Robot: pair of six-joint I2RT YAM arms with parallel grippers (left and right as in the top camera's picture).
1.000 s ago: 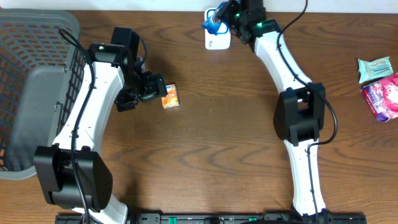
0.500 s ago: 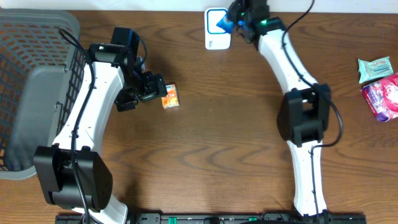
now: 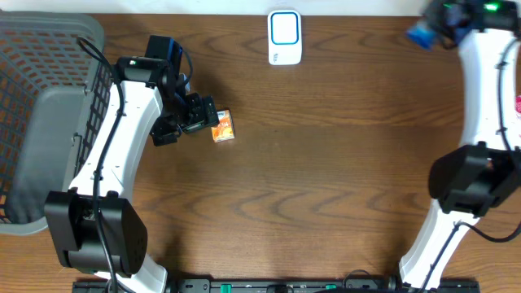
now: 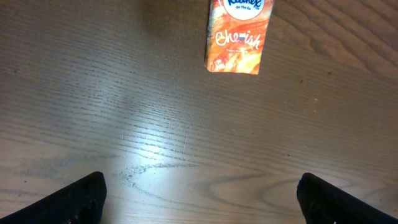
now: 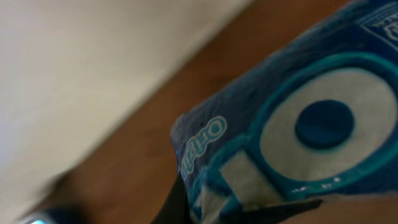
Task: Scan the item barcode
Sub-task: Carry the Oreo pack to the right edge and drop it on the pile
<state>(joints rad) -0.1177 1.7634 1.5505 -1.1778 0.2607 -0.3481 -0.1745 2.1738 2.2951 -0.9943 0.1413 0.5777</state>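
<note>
**A:** Two grippers, quick. Right one first?

**B:** Right gripper (image 3: 446, 18) is clamped tight on a blue Oreo packet (image 3: 420, 34), at the 1 o'clock corner of the table (image 3: 326, 163). The packet fills the wrist view, blurred.

**A:** Scanner?

**B:** White scanner (image 3: 285, 37) lies flat at the table's 12 o'clock edge, well apart from the packet, at its 9 o'clock.

**A:** Left?

**B:** Left gripper (image 4: 208, 199) has its jaws spread wide, holding nothing, above bare wood. Orange Kleenex pack (image 4: 239, 37) lies flat at its 3 o'clock, near, not touching. Grey basket (image 3: 41, 81) sits at the table's 9 o'clock side.
</note>
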